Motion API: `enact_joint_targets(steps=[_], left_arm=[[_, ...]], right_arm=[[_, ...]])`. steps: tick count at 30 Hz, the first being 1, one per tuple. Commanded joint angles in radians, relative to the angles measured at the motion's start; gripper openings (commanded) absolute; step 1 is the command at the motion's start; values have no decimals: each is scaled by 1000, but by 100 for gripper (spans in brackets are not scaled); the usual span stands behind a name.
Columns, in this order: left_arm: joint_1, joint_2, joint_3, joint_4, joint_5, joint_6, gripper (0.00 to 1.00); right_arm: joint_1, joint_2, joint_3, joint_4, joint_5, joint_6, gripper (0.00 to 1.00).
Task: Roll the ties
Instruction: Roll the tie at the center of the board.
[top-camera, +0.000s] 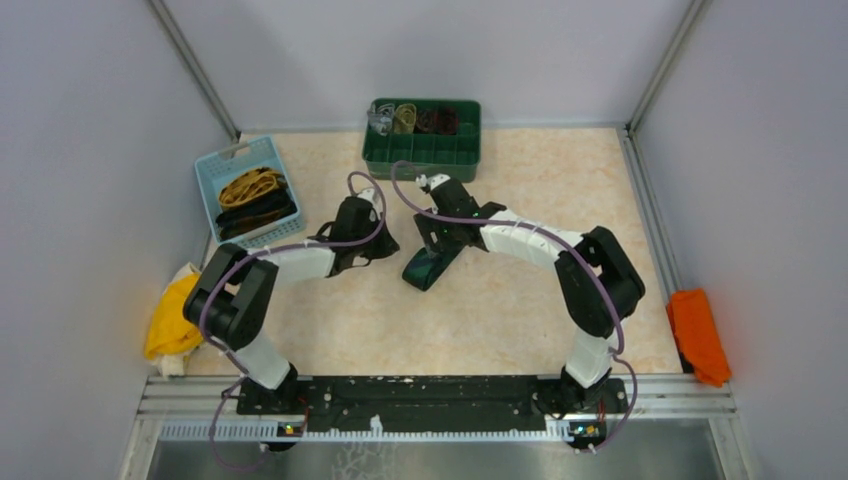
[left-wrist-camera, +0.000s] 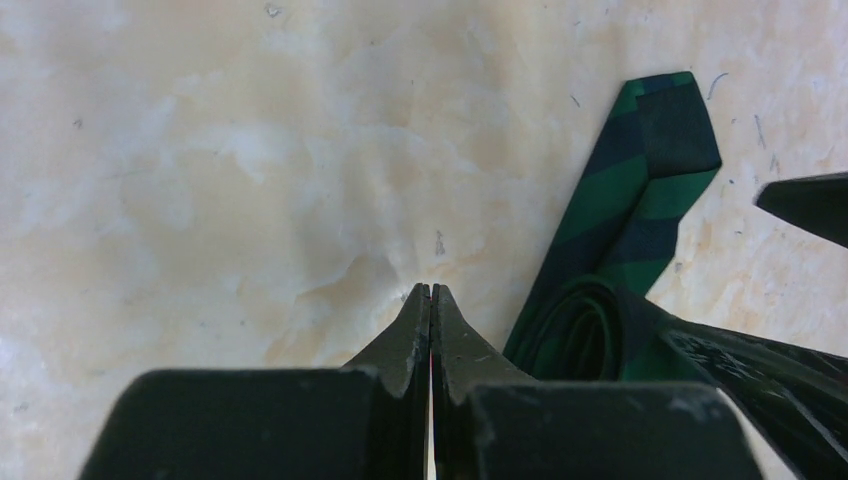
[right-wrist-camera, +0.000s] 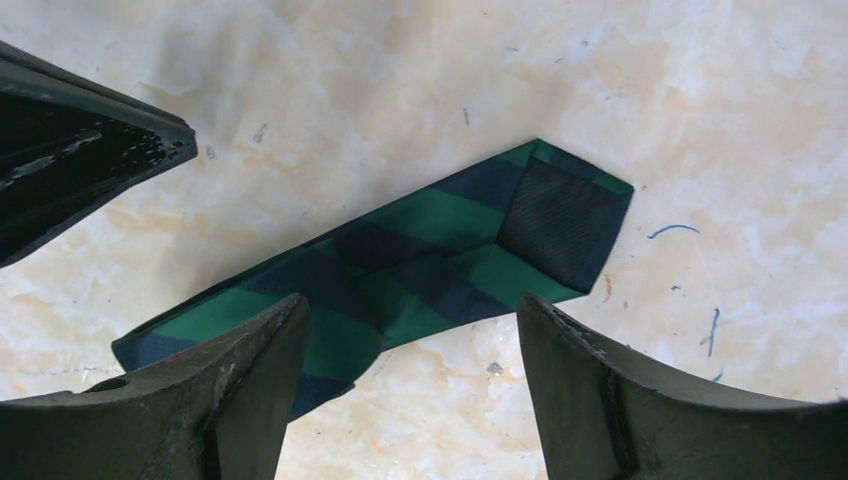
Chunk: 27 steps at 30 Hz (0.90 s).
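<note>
A dark green tie (top-camera: 430, 265) with dark stripes lies at the table's middle. In the left wrist view its near part is coiled into a roll (left-wrist-camera: 590, 335), and its flat end (left-wrist-camera: 655, 150) stretches away on the table. My left gripper (left-wrist-camera: 430, 292) is shut and empty, just left of the roll and apart from it. My right gripper (right-wrist-camera: 410, 315) hovers open over the tie's flat end (right-wrist-camera: 440, 250). Its left finger (right-wrist-camera: 250, 370) covers part of the fabric and nothing sits between the jaws. More ties (top-camera: 255, 198), mustard-yellow and black, fill a light blue basket.
The light blue basket (top-camera: 212, 170) stands at the back left. A green bin (top-camera: 425, 150) at the back centre holds rolled ties. A yellow cloth (top-camera: 172, 315) hangs off the left edge and an orange cloth (top-camera: 697, 335) lies at the right edge.
</note>
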Motion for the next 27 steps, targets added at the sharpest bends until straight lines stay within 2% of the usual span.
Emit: enact_joint_targets(steps=[1, 6, 7, 10, 11, 18, 27], left_arm=[[-2, 95, 64, 38, 24, 44, 0], [-2, 191, 150, 45, 51, 86, 0], [-2, 203, 157, 58, 64, 88, 0], [-6, 240, 164, 98, 127, 91, 0], [-9, 250, 163, 113, 150, 89, 0], [-84, 297, 180, 131, 205, 122, 0], [-149, 294, 146, 121, 223, 113, 0]], right_arm=[[-9, -118, -47, 57, 75, 13, 74], [-9, -264, -184, 80, 53, 59, 66], [-9, -274, -205, 71, 40, 68, 61], [-8, -272, -269, 69, -32, 101, 37], [-8, -269, -297, 91, -63, 114, 34], [-7, -185, -399, 249, -234, 204, 23], [-8, -141, -413, 328, -263, 219, 17]])
